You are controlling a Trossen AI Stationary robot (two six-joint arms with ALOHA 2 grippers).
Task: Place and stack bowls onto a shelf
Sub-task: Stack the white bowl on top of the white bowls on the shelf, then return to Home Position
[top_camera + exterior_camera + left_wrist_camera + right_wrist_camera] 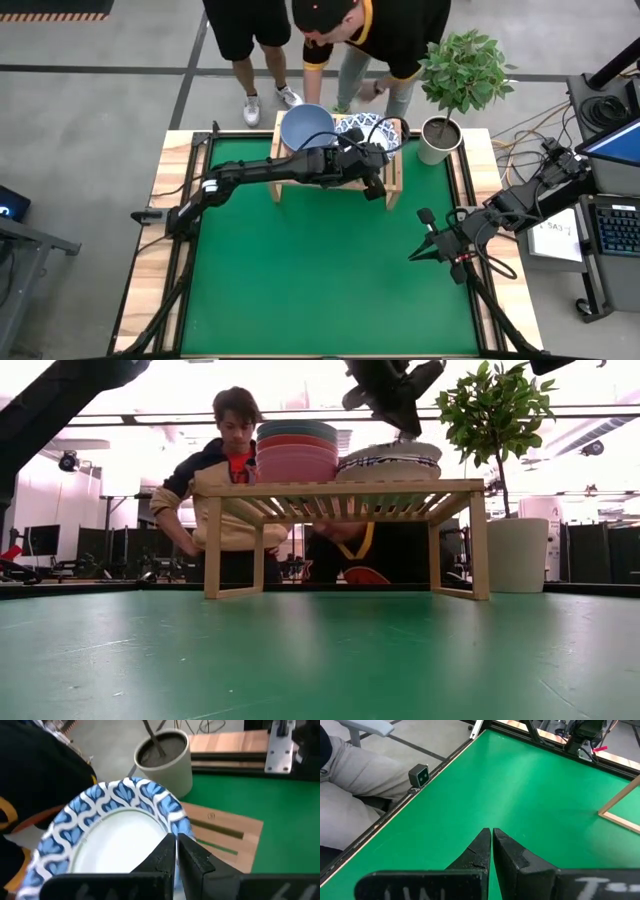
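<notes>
The light-wood shelf [340, 488] stands at the table's far middle. On its left part sits a stack of deep bowls [297, 450], pink at the bottom, red above it, bluish on top [307, 125]. To their right lie stacked white bowls with blue patterned rims [390, 460] [120, 835]. My left gripper [176, 840] [385, 145] is shut right over the top white bowl's rim. My right gripper [491, 832] [422, 248] waits shut above the green mat at the table's right. My left gripper's shut fingertips [167, 845] slant down over the near rim of the top white bowl [172, 817], which rests on the stack. Whether they touch it, I cannot tell; the low view shows them just above it.
A person stands behind the shelf [235, 430], with arms close to its far side. A white plant pot [438, 140] [165, 757] with a small tree stands at the far right corner. The green mat [320, 270] lies bare in front of the shelf.
</notes>
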